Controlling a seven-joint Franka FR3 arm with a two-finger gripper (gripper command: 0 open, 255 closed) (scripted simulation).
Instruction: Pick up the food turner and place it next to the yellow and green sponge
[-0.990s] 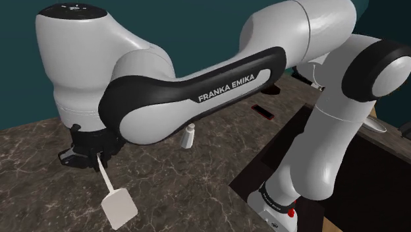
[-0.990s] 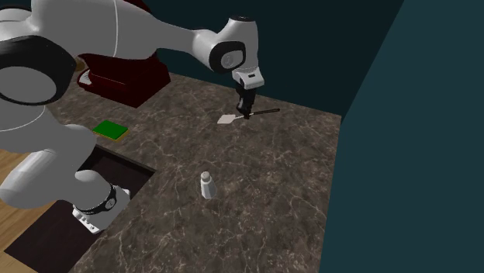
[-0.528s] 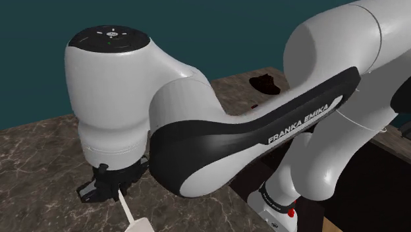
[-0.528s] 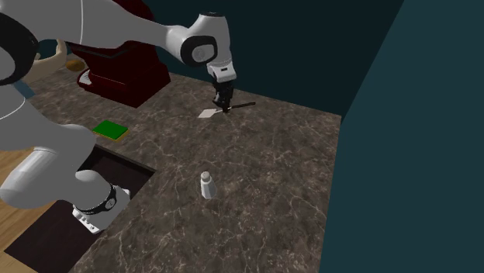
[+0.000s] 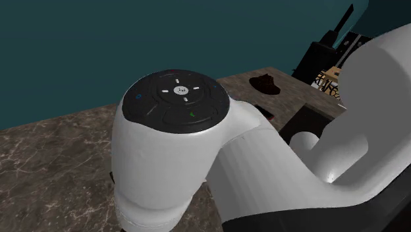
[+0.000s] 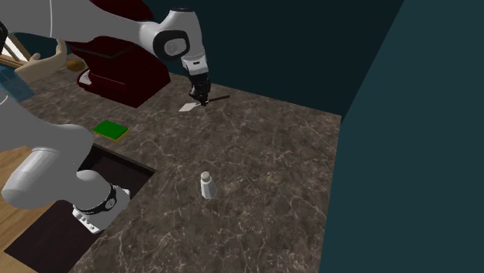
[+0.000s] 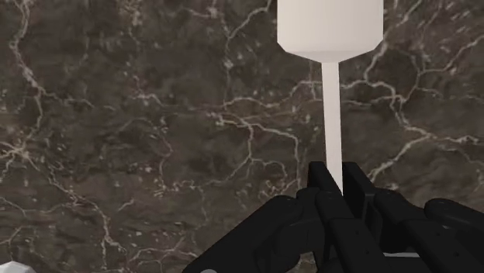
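White flat-bladed food turner (image 7: 332, 85) hangs, slim shaft pinched in the black claw (image 7: 335, 173), over veined marble counter (image 7: 116, 116).

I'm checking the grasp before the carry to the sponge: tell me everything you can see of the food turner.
The food turner has a flat white blade with rounded corners and a thin white shaft. In the second exterior view a dark handle sticks out past the hand. The hand is shut on the shaft, clasping it from both sides. The turner lies roughly level over the dark marbled countertop, blade toward that view's left. Whether it clears the surface I cannot tell.
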